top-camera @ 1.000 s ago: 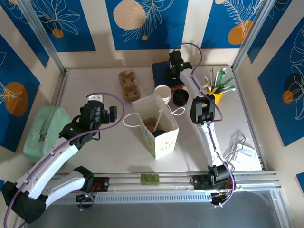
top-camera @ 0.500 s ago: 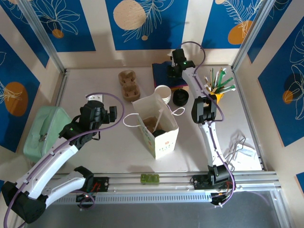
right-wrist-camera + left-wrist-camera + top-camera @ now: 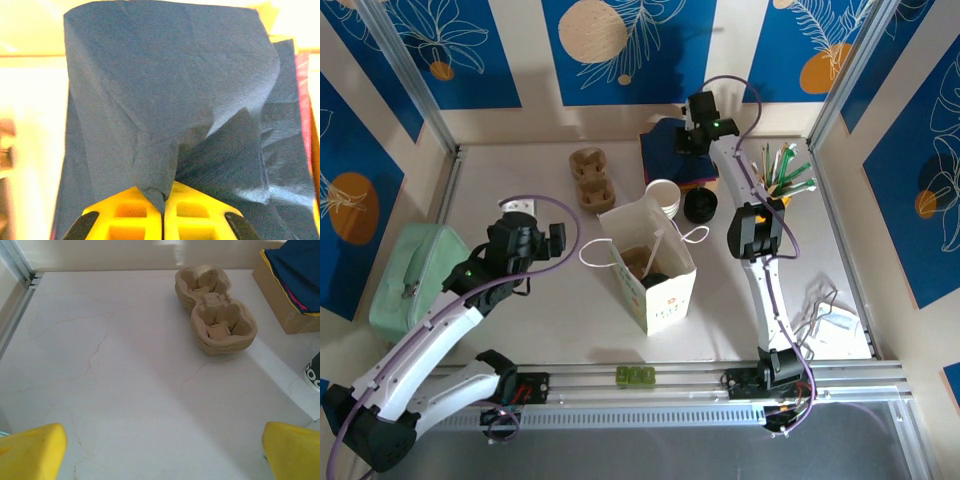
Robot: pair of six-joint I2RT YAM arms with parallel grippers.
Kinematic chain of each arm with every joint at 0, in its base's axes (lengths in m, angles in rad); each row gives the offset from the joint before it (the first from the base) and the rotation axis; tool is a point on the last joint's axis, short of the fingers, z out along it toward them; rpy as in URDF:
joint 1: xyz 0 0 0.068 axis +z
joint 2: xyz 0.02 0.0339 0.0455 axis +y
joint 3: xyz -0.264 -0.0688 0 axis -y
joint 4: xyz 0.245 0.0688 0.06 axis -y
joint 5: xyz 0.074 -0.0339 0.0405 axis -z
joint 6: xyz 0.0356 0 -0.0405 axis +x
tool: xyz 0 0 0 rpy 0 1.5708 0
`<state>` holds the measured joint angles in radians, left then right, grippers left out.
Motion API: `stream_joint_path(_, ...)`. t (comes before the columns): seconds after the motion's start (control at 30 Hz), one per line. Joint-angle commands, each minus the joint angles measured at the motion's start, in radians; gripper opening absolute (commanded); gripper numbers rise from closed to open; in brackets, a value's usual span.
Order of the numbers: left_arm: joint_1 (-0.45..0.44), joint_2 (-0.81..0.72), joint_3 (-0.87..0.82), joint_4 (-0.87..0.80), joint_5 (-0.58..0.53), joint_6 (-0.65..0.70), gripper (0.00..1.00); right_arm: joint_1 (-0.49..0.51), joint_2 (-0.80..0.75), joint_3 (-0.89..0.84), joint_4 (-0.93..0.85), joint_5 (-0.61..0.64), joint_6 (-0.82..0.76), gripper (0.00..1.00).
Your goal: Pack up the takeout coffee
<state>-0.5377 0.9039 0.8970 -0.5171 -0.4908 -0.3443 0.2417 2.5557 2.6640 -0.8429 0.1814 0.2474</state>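
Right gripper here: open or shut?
Shut. The right gripper has its yellow fingers pressed together on a pinched fold of the dark blue napkin.

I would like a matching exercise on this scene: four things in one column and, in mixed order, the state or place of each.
Things: 1 left gripper; 2 right gripper; 3 paper bag; 4 green pouch
States: A lying at the far left; B shut on a dark blue napkin; C open, empty; D standing open in the middle of the table
Pairs: 1-C, 2-B, 3-D, 4-A
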Motion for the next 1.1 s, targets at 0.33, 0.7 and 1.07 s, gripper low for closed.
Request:
stream_joint_path(0.33, 0.012, -0.054, 0.018, 0.026, 0.010, -0.007, 0.99, -0.004, -0.290, 0.030, -0.186, -0.103, 0.036, 0.00)
stream_joint_path(0.7, 0.012, -0.081, 0.012, 0.047, 0.081, 0.022, 0.99, 0.052, -0.573, -0.103, -0.364, -0.212, 0.059, 0.00)
stream_joint_path(1.07, 0.013, -0.090, -0.034, 0.096, 0.160, 0.034, 0.99, 0.243, -0.835, -0.298, -0.426, -0.174, 0.093, 0.00)
